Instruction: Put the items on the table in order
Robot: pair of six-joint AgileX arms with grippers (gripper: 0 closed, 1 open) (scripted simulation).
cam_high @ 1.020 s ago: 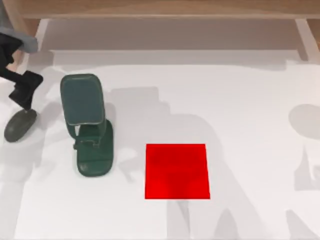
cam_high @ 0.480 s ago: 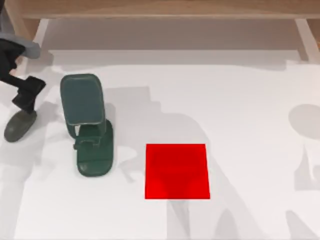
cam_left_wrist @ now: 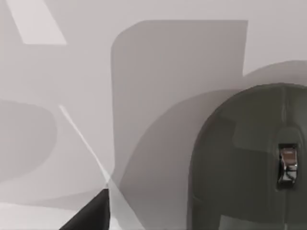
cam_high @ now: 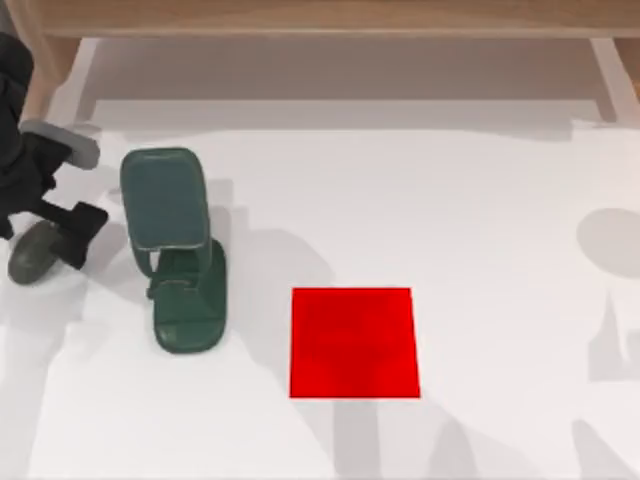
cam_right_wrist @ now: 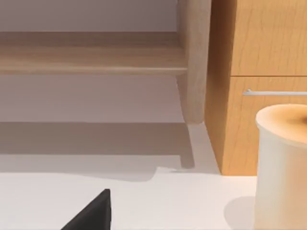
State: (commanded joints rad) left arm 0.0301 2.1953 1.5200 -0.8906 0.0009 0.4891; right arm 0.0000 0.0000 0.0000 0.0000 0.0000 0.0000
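- Left gripper (cam_high: 62,228) hangs over the mouse (cam_high: 30,256), left of the stand (cam_high: 187,300); I cannot tell its finger state.
- Phone (cam_high: 163,197) leans on the stand.

Wooden shelf (cam_high: 320,18), wooden cabinet (cam_right_wrist: 259,86)

Wide open white tabletop (cam_high: 500,200) across the middle and right — nothing standing there, just the flat red square (cam_high: 354,342) lying low. Crowded on the left: the dark green stand (cam_high: 185,295) rises with the grey-blue rectangular phone (cam_high: 163,197) propped on it, and the left gripper (cam_high: 75,232) hangs right beside the small dark oval mouse (cam_high: 35,255) — a narrow gap between gripper and stand. The wooden shelf edge (cam_high: 320,18) bounds the far side.
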